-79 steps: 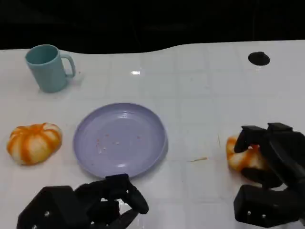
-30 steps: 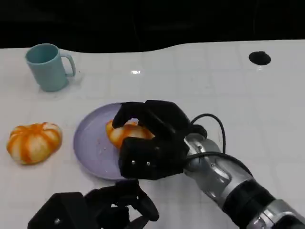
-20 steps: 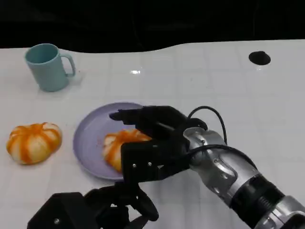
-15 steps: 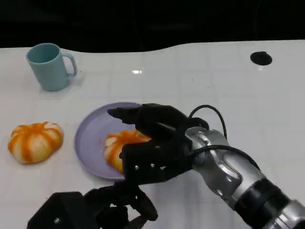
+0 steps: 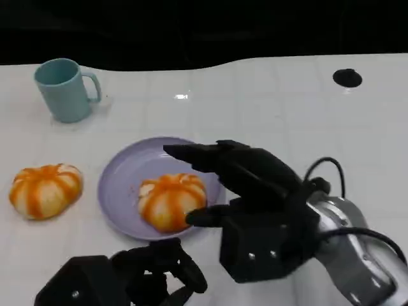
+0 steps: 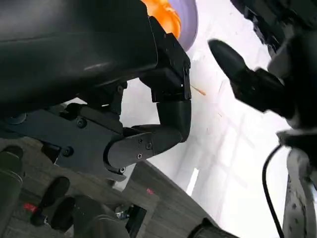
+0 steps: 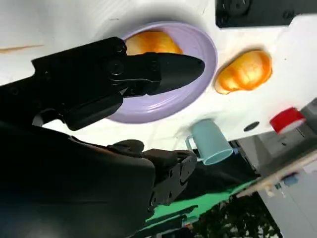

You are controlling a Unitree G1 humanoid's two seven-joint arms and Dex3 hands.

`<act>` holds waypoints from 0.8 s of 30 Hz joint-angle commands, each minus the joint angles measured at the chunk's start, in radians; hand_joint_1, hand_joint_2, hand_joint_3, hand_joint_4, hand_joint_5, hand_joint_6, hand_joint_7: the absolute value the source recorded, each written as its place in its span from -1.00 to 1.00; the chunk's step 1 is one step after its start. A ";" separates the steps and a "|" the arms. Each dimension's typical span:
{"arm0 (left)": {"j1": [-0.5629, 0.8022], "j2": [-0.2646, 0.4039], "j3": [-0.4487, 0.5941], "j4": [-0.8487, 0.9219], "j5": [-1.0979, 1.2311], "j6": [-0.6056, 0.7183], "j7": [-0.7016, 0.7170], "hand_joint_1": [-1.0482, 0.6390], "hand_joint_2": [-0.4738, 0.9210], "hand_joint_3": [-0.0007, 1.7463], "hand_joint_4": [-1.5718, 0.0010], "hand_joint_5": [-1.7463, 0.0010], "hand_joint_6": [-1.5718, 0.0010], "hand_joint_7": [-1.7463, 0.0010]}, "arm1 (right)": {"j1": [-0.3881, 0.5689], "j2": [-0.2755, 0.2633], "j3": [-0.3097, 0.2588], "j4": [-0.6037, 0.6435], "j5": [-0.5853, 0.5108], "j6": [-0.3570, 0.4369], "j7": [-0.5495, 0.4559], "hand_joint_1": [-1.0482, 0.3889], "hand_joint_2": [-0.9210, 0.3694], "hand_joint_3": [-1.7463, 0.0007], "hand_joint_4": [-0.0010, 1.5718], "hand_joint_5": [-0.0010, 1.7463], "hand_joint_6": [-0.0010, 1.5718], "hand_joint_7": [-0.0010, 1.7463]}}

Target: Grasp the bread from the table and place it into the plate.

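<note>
The round orange-striped bread roll (image 5: 172, 201) lies inside my lilac plastic plate (image 5: 121, 185), centre-left; the teal mug (image 5: 64, 89) sits upper left; my right hand (image 5: 252, 204) spreads empty, my left hand (image 5: 137, 280) curls empty

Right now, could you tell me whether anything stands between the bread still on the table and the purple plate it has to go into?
Nothing stands on the table between the bread left of the plate and the purple plate. But another bread already lies in the plate, and the open right hand hovers at its right rim.
</note>
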 commanded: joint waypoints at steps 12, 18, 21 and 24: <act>-0.002 0.000 0.026 0.025 -0.030 -0.012 -0.006 -0.15 0.87 -0.19 0.15 -1.00 0.26 -0.67 | 0.304 -0.111 -0.190 -0.184 0.095 -0.222 -0.156 -0.07 -1.00 0.83 -0.27 0.23 -0.06 -0.57; -0.007 0.003 0.030 0.033 -0.033 -0.019 -0.009 -0.16 0.92 -0.26 0.16 -1.00 0.25 -0.65 | 0.408 -0.116 -0.268 -0.200 0.126 -0.289 -0.224 0.30 -0.92 0.74 -0.04 0.33 0.08 -0.30; -0.012 0.006 0.028 0.034 -0.029 -0.017 -0.010 -0.16 0.93 -0.28 0.17 -1.00 0.24 -0.66 | 0.448 -0.126 -0.300 -0.209 0.188 -0.295 -0.193 0.40 -0.47 0.03 0.01 0.40 0.09 -0.13; -0.013 0.006 0.027 0.034 -0.029 -0.016 -0.009 -0.14 0.93 -0.28 0.19 -1.00 0.24 -0.66 | 0.479 -0.136 -0.320 -0.232 0.217 -0.274 -0.165 0.44 -0.36 -0.15 0.06 0.46 0.14 -0.07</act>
